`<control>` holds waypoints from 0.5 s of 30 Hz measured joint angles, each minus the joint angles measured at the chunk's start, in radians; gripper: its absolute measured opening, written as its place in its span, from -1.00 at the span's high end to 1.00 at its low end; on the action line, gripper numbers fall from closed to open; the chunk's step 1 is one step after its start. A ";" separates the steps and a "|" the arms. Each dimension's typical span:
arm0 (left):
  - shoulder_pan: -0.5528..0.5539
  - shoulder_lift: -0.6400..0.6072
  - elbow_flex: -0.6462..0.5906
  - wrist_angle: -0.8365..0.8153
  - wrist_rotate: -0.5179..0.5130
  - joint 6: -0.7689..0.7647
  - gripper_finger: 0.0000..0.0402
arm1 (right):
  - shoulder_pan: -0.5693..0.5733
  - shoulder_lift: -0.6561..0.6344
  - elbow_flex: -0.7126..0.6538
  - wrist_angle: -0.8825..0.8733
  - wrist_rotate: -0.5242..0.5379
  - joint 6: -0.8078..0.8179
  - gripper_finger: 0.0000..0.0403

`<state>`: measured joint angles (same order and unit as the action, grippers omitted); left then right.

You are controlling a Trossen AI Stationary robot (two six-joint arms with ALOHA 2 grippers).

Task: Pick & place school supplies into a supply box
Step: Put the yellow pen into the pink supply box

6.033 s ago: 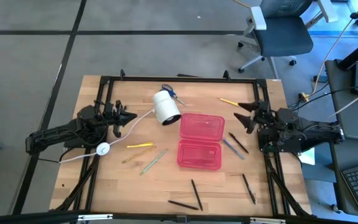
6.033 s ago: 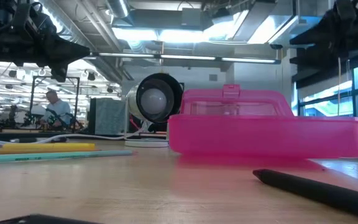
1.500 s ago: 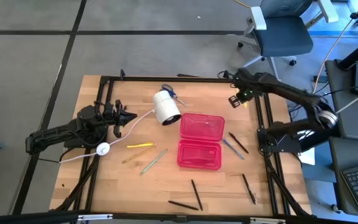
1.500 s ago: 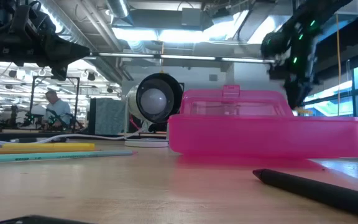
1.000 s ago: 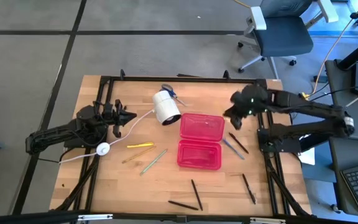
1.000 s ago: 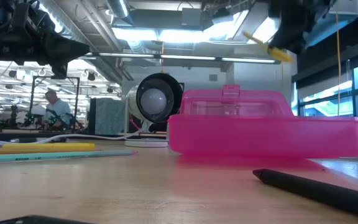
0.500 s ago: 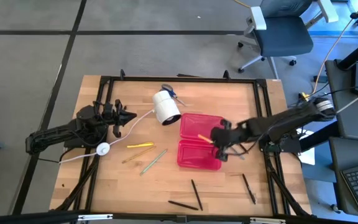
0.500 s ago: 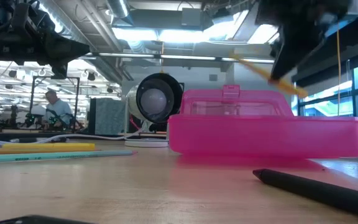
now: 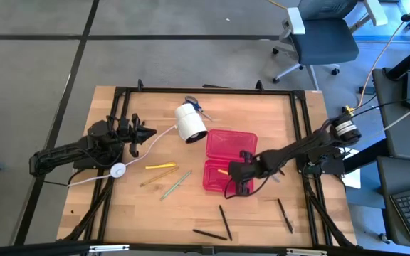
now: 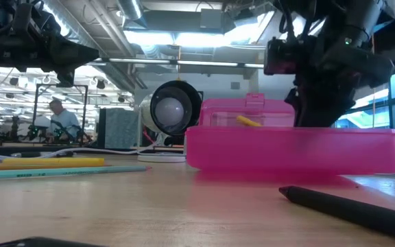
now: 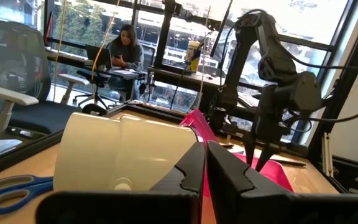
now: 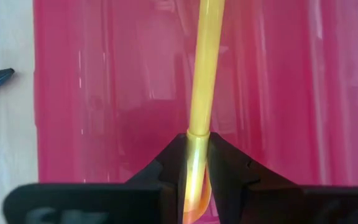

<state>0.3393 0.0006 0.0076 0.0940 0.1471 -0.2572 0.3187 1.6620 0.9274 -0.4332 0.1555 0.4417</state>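
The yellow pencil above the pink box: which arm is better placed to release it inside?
Right. The right gripper holds the thin yellow pencil over the translucent pink plastic box; the left gripper waits far off.

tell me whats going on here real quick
The right gripper is shut on a yellow pencil and holds it over the open pink supply box, inside its lower half. The left gripper waits shut near the table's left edge, beside the white cylinder. More pens and pencils lie loose on the wooden table around the box.
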 joint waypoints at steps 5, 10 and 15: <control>0.000 0.000 0.000 0.000 0.000 0.000 0.94 | 0.000 0.022 0.001 0.012 0.000 0.001 0.70; 0.000 0.000 0.000 0.000 0.000 0.026 0.91 | 0.000 0.034 0.001 0.027 0.000 0.001 0.69; 0.000 0.000 0.000 0.000 0.000 0.027 0.83 | 0.000 0.034 0.001 0.029 0.000 0.029 0.69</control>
<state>0.3393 0.0006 0.0075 0.0937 0.1474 -0.2299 0.3187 1.6961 0.9279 -0.4043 0.1558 0.4707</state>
